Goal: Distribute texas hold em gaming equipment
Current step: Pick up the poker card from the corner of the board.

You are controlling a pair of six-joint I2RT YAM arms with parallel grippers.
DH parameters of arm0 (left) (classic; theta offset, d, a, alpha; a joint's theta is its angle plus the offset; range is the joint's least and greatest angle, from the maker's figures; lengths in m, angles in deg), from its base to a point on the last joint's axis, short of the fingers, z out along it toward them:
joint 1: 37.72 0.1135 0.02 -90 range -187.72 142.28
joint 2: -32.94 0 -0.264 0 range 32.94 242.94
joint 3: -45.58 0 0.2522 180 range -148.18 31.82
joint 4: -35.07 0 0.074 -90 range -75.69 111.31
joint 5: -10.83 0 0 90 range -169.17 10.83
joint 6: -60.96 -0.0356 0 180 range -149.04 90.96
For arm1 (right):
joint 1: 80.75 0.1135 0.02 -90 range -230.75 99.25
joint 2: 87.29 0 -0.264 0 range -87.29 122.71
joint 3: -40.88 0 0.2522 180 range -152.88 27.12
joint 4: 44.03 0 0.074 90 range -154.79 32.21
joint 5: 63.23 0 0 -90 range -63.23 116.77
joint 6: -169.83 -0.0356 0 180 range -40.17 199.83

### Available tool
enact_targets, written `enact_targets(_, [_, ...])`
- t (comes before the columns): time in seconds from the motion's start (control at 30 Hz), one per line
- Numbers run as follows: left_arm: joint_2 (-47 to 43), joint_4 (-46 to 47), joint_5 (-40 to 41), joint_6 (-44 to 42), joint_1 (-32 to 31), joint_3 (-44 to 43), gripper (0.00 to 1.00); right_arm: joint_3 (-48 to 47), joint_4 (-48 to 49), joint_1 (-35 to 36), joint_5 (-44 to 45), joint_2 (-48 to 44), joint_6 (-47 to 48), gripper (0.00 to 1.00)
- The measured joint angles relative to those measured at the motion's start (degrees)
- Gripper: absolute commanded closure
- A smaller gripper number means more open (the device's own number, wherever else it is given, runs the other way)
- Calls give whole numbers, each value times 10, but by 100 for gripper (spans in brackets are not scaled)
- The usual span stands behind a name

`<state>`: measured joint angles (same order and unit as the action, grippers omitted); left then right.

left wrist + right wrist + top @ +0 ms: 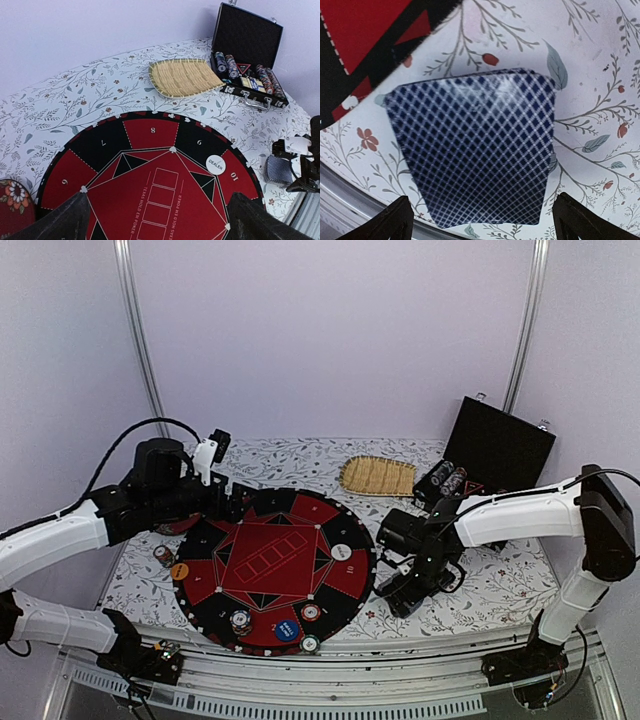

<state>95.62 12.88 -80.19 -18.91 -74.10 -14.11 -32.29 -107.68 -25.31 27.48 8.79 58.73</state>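
The round red and black poker mat (275, 570) lies mid-table. It carries a white dealer button (341, 552), an orange chip (179, 571), a blue chip (287, 630) and several other chips along its near rim. My left gripper (235, 502) hovers over the mat's far left edge, open and empty, and its fingers (65, 220) frame the mat's centre. My right gripper (400, 592) is open, just right of the mat. Its fingers (390, 220) straddle the near end of a dark blue diamond-backed card deck (475, 145) lying on the cloth. The deck also shows in the left wrist view (277, 170).
An oval straw tray (378, 476) lies at the back. An open black case (490, 455) holding chip rows and cards stands at the back right. A red patterned dish (15, 210) sits left of the mat. The table's metal front rail (350, 200) is close to the deck.
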Motion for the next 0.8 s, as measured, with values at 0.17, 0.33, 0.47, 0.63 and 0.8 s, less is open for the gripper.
enact_targets(0.17, [3, 10, -3, 0, 0, 0, 2, -5, -11, 0, 20, 5, -5, 1])
enact_targets(0.33, [8, 13, -3, 1, 0, 0, 2, -2, 5, 0, 18, 4, 7, 1])
enact_targets(0.47, [8, 13, -3, 2, 0, 0, 2, 10, 26, 0, 14, 17, 21, 0])
enact_targets(0.63, [17, 10, -2, 2, 0, 0, 2, 8, 44, 0, 4, 40, 36, 20])
enact_targets(0.8, [20, 4, 2, 2, 0, 0, 2, 2, 45, 3, 1, 45, 43, 34])
